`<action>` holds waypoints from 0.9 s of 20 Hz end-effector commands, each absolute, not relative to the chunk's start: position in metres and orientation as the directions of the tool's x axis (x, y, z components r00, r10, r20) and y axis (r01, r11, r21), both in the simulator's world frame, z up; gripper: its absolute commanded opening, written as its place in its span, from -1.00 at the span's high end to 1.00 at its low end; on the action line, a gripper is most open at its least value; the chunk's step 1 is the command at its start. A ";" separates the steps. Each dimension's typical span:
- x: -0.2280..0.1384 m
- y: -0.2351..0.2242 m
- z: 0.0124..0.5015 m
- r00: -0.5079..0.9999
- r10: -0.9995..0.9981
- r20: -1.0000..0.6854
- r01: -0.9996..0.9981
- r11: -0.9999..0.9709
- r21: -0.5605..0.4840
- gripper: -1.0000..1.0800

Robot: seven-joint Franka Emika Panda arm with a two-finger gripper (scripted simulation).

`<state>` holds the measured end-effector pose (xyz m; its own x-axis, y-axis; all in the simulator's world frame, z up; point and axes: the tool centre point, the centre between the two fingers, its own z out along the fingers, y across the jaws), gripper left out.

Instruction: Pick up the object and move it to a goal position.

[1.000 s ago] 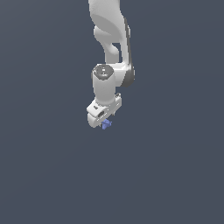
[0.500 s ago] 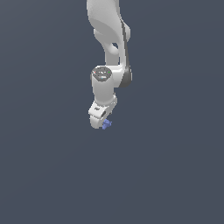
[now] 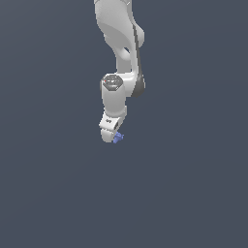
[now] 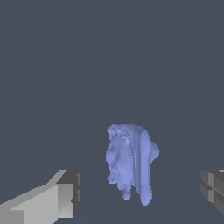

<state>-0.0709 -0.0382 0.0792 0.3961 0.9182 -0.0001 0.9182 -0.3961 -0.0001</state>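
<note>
Periwinkle-blue object (mottled paler), white gripper, slate-grey backdrop.

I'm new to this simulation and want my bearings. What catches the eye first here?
The white arm hangs from the top of the exterior view against a plain dark grey-blue ground. At its lower end, a tiny periwinkle-blue lumpy object sits right by the pincer. The wrist view shows that object large, between the two fingers, with clear gaps on both sides, so the pincer is open around it.

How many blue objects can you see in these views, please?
1: the blue object sits between the open gripper fingers, untouched by either; in the exterior view it peeks out beside the gripper tip. Nothing suggests others.
</note>
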 end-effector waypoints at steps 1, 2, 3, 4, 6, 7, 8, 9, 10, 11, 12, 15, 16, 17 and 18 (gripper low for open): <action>-0.072 -0.038 0.079 0.386 0.923 0.000 0.923 -0.386 0.000 -0.92; -0.072 -0.038 0.079 0.385 0.923 0.000 0.923 -0.385 0.000 -0.92; -0.071 -0.038 0.079 0.389 0.921 0.000 0.921 -0.389 0.000 -0.92; -0.071 -0.038 0.078 0.389 0.921 0.000 0.921 -0.389 0.000 -0.92; -0.071 -0.038 0.076 0.389 0.921 0.000 0.921 -0.389 0.000 -0.92; -0.072 -0.038 0.073 0.389 0.921 0.000 0.921 -0.389 0.000 -0.92; -0.072 -0.038 0.071 0.389 0.921 0.000 0.921 -0.389 0.000 -0.92; -0.072 -0.038 0.067 0.388 0.922 0.000 0.922 -0.388 0.000 -0.92; -0.072 -0.038 0.063 0.388 0.922 0.000 0.922 -0.388 0.000 -0.92; -0.072 -0.038 0.058 0.387 0.922 0.000 0.922 -0.387 0.000 -0.92; -0.072 -0.038 0.053 0.387 0.922 0.000 0.922 -0.387 0.000 -0.92; -0.073 -0.038 0.039 0.385 0.923 0.000 0.923 -0.385 0.000 -0.92; -0.073 -0.038 0.036 0.385 0.923 0.000 0.923 -0.385 0.000 -0.92; -0.072 -0.038 0.033 0.385 0.923 0.000 0.923 -0.385 0.000 -0.92; -0.072 -0.038 0.031 0.385 0.923 0.000 0.923 -0.385 0.000 -0.92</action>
